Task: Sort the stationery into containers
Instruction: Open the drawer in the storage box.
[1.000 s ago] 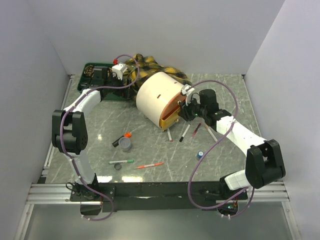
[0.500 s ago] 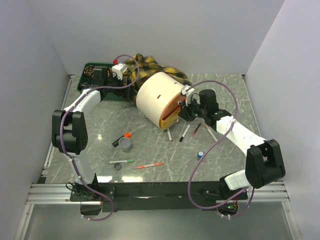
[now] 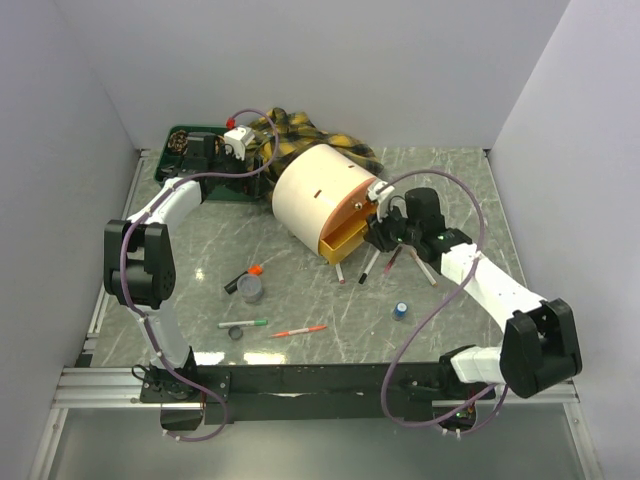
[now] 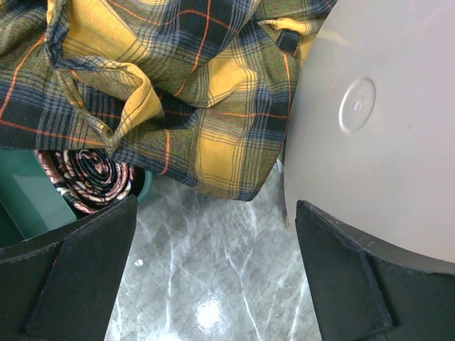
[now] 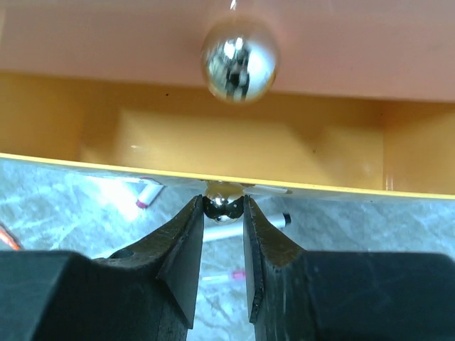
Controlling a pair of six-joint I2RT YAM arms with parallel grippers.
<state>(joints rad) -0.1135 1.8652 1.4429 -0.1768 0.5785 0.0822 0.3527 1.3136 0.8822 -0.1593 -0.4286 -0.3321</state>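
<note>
The cream drum (image 3: 315, 190) lies on its side at the table's middle. My right gripper (image 5: 222, 204) is shut on the small chrome knob (image 5: 224, 202) of its lower yellow drawer (image 3: 345, 238), which stands pulled out and shows an empty inside (image 5: 249, 142). A second knob (image 5: 239, 59) sits on the orange front above. Loose stationery lies on the marble: a black highlighter with an orange cap (image 3: 243, 277), a grey tape roll (image 3: 252, 290), a green pen (image 3: 245, 324), a red pen (image 3: 298, 330), and pens (image 3: 371, 265) under the drawer. My left gripper (image 4: 213, 284) hangs open over bare marble by the dark green tray (image 3: 190, 135).
The yellow-and-black plaid cloth (image 3: 300, 130) is bunched behind the drum, against the green tray (image 4: 28, 199). A rolled patterned strip (image 4: 85, 174) lies in that tray. A small blue item (image 3: 400, 310) rests near the right arm. Grey walls close in three sides.
My right gripper has pulled back toward the near right with the knob in it, and the yellow drawer has slid out of the drum. The left arm has not moved.
</note>
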